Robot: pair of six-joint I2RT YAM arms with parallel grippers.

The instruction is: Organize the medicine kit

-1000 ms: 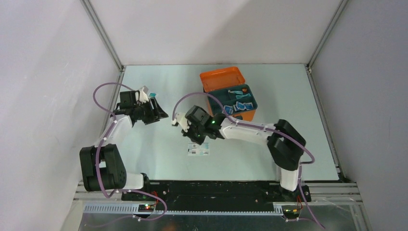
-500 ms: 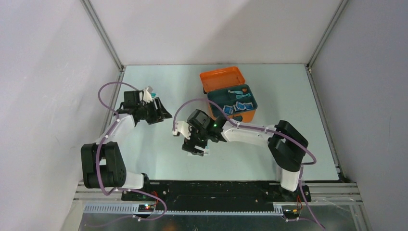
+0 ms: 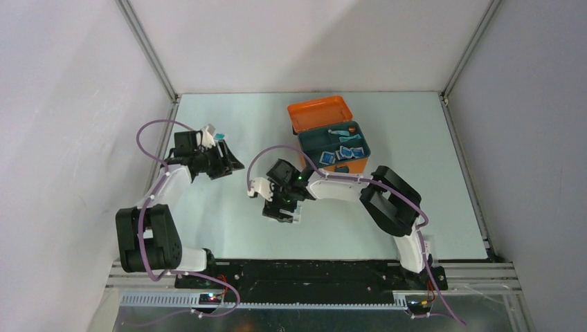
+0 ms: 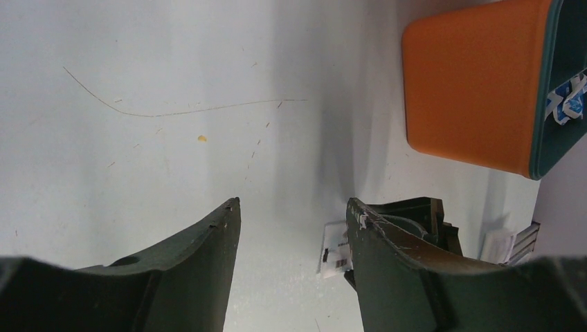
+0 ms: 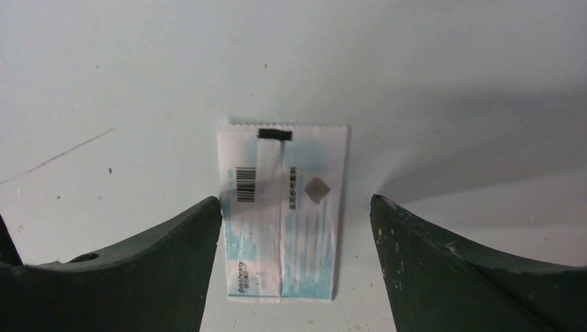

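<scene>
The orange medicine kit (image 3: 349, 164) stands open at the table's back right, its lid (image 3: 320, 113) tipped back and blue packets in a dark teal tray (image 3: 333, 143) inside. In the left wrist view the medicine kit (image 4: 471, 90) is at the upper right. A white and blue sachet (image 5: 284, 207) lies flat on the table. My right gripper (image 5: 296, 204) is open and low over it, one finger on each side. From above, the right gripper (image 3: 280, 211) covers most of the sachet (image 3: 297, 216). My left gripper (image 3: 232, 161) hangs open and empty at the left, its fingers (image 4: 208, 242) wide apart.
The left wrist view shows the sachet (image 4: 337, 247) and my right gripper's dark body (image 4: 415, 211) just past my left gripper's right-hand finger. Grey walls with metal corner rails (image 3: 149, 52) enclose the table. A thin scratch (image 4: 173, 111) marks the surface.
The right gripper went from shut to open and came down over the sachet. The right arm's elbow folded inwards. The left arm barely shifted.
</scene>
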